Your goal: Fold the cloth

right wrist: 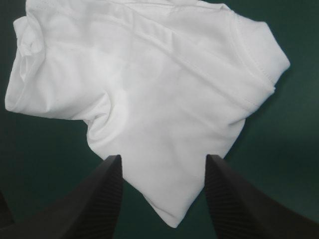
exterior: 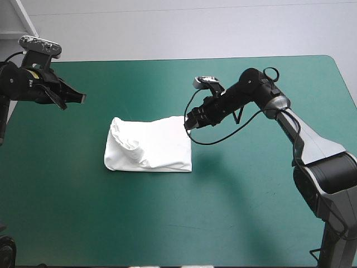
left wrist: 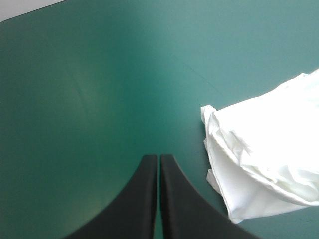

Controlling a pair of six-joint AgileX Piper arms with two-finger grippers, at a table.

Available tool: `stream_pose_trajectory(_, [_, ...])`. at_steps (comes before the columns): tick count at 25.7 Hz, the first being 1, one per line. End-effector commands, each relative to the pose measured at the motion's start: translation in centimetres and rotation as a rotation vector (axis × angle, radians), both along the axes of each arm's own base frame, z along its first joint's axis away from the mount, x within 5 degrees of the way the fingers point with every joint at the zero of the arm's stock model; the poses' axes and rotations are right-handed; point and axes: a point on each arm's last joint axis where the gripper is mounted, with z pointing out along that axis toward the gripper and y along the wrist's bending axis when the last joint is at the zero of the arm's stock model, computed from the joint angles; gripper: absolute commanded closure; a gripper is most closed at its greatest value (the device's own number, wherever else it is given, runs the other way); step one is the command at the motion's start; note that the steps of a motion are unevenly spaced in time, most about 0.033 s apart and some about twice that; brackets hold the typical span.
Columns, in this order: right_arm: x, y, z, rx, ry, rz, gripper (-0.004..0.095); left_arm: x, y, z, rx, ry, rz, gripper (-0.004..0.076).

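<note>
Near the middle of the high view, a little left of centre, the T-shirt (exterior: 149,146) lies as a folded white bundle on the teal-green cover (exterior: 251,223), its left end rumpled. Only this view shows both arms at once. The left gripper (exterior: 75,99) is at the upper left of the frame, well apart from the T-shirt, and the right gripper (exterior: 188,124) is at the bundle's upper right corner. The left wrist view adds that its 2 black fingers (left wrist: 144,199) meet in 1 pointed arch, holding nothing, with the rumpled end ahead and off to one side. The right wrist view shows its fingers (right wrist: 107,184) spread wide, with a pointed corner of the T-shirt between them. Whether they touch it cannot be told.
</note>
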Motion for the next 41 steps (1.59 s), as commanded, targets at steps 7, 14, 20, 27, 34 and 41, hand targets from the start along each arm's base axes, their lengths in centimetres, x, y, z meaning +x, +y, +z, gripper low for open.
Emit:
stream_pose_trajectory(7, [0.7, 0.1, -2.0, 0.106, 0.023, -0.050, 0.0264, -0.1, -0.5, 0.7, -0.043, -0.025, -0.028, 0.0705])
stream_pose_trajectory(14, [0.7, 2.4, -5.9, 0.075, 0.123, -0.004, 0.0288, 0.3, -0.6, 0.4, -0.036, -0.020, -0.035, 0.0705])
stream_pose_trajectory(20, [0.4, 3.5, -6.0, 0.070, 0.106, 0.022, 0.0855, 0.5, -0.5, 0.4, -0.033, -0.027, -0.033, 0.0705])
stream_pose_trajectory(27, [1.6, -4.3, 0.2, -0.324, -0.148, -0.089, 0.0904, 0.5, -0.6, 0.5, -0.038, -0.039, -0.035, 0.0705])
stream_pose_trajectory(34, [1.5, -14.4, 3.0, -0.631, -0.172, -0.300, 0.0904, 0.5, -0.8, 0.6, -0.063, -0.047, -0.050, 0.0705])
stream_pose_trajectory(41, [1.3, -22.6, 3.9, -0.706, -0.132, -0.524, 0.0905, 0.5, -0.9, 0.6, -0.056, -0.048, -0.066, 0.0705])
